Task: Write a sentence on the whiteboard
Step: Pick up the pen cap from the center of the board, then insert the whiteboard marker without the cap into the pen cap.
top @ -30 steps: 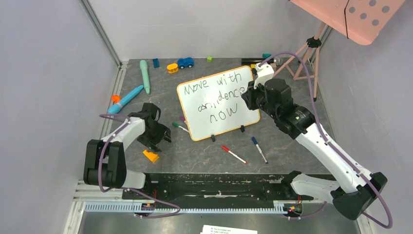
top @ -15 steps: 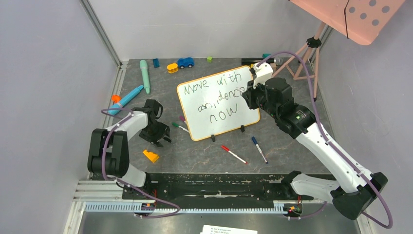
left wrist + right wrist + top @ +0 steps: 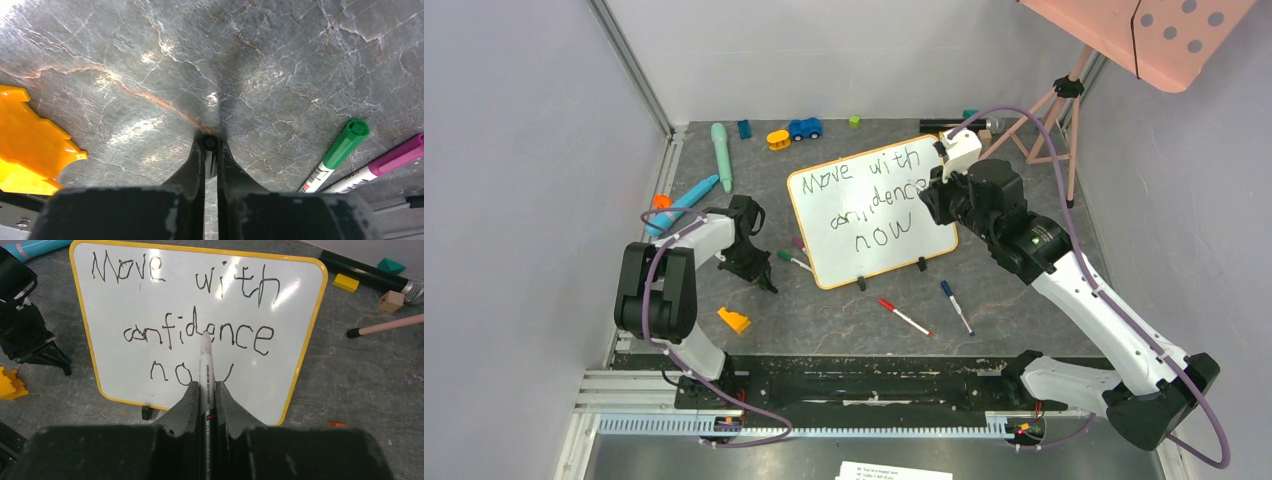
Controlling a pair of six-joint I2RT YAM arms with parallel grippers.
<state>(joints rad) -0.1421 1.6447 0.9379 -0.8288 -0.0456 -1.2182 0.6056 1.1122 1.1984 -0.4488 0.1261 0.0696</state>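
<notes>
Clamping a marker — plain only in its wrist view — right end effector; left end effector closed.

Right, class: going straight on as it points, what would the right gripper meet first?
The right gripper, shut on a white marker pen, points at the white orange-framed whiteboard; the pen tip would likely touch it first, near "confidence".

the whiteboard is white with a yellow-orange frame; the sentence is dark. the table is dark grey, marbled with pale and rusty veins. the green-capped marker and purple-capped marker have white barrels. the block is orange. the pen is white.
</notes>
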